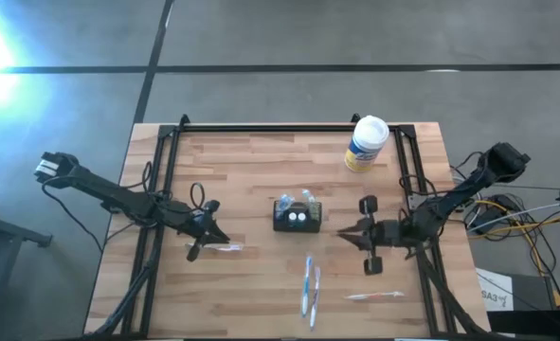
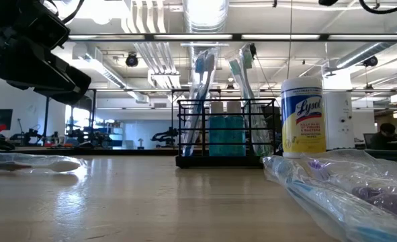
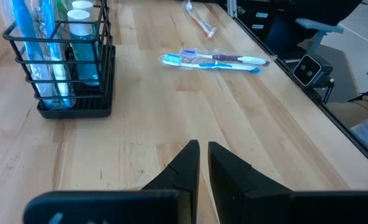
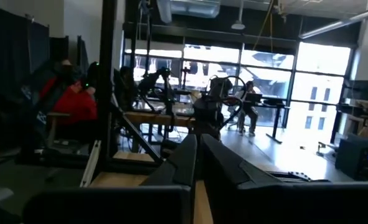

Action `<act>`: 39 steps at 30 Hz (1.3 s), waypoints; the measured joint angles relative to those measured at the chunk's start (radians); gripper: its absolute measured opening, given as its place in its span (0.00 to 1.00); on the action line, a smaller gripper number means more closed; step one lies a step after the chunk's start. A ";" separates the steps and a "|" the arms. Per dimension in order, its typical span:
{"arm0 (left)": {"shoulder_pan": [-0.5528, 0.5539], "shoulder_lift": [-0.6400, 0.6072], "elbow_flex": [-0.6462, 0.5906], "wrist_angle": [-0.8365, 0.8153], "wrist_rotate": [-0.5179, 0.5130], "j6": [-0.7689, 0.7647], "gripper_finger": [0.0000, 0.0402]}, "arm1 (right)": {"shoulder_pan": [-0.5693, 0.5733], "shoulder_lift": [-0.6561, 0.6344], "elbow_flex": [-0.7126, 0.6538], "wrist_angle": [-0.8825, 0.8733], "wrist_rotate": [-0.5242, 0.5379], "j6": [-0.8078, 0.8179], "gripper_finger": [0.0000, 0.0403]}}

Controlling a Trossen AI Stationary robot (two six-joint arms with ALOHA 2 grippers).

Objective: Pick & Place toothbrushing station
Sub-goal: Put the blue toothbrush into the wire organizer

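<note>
Station (image 1: 298, 215) sits mid-table, between my two grippers and apart from both. It's a black wire holder with toothbrushes and two blue bottles standing in it; the low view shows it upright.

Left gripper (image 3: 202, 163) is held well above the wood, fingers pressed nearly together with only a thin slit between them, holding nothing. Station is ahead of these jaws and off to one side, its top cut off in the left wrist view. Wrapped toothbrushes (image 3: 212, 60) lie farther ahead, flat on the table. A clear wrapper (image 1: 225, 247) lies just beside this gripper in the high view; contents hard to make out.

Right gripper (image 1: 344, 232) is at the station's other side, tips pointed at it, fingers closed together, empty. Its wrist view misses the station and shows only the room.

Canister (image 1: 365, 143) stands at the table's far edge, well apart from both jaws.
</note>
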 joint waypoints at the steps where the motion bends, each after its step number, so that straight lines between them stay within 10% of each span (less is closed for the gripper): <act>1: 0.000 0.000 0.004 0.000 0.000 0.001 0.09 | 0.002 0.000 -0.001 0.000 -0.001 -0.002 0.03; 14: 0.000 0.000 0.035 0.015 -0.036 0.226 0.09 | -0.056 0.041 -0.011 0.012 -0.011 -0.066 0.02; 29: 0.000 0.000 0.033 0.070 -0.043 0.168 0.09 | -0.061 -0.664 -0.267 -0.338 -0.032 0.053 0.02; 39: 0.000 0.000 0.032 0.082 -0.081 0.027 0.09 | -0.071 -0.866 -0.406 -0.523 0.016 0.095 0.02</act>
